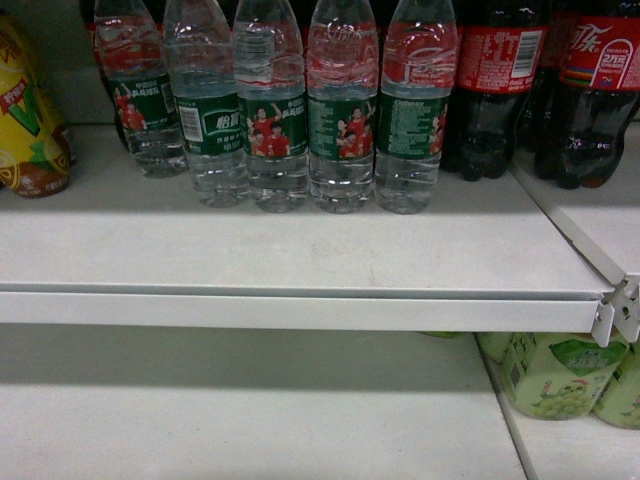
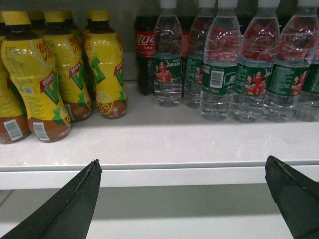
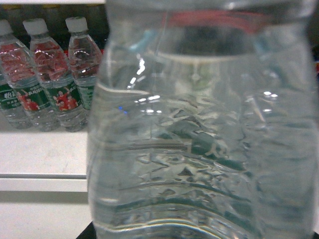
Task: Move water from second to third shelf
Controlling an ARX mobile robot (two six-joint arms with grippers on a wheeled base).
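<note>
A clear ribbed water bottle [image 3: 199,129] fills the right wrist view, right up against the camera and in front of the shelf edge. My right gripper is shut on it, and the bottle hides the fingers. Several more water bottles [image 1: 275,110] with green labels and red bands stand in a row on the white shelf [image 1: 300,260]; the same row [image 2: 219,69] shows in the left wrist view. My left gripper [image 2: 183,163] is open and empty, level with that shelf's front edge. Neither gripper shows in the head view.
Dark cola bottles [image 1: 500,80] stand right of the water. Yellow drink bottles [image 2: 65,74] stand to its left. On the lower shelf [image 1: 250,410], green drink bottles [image 1: 555,375] sit at the right. A shelf bracket [image 1: 620,310] juts out at the right end.
</note>
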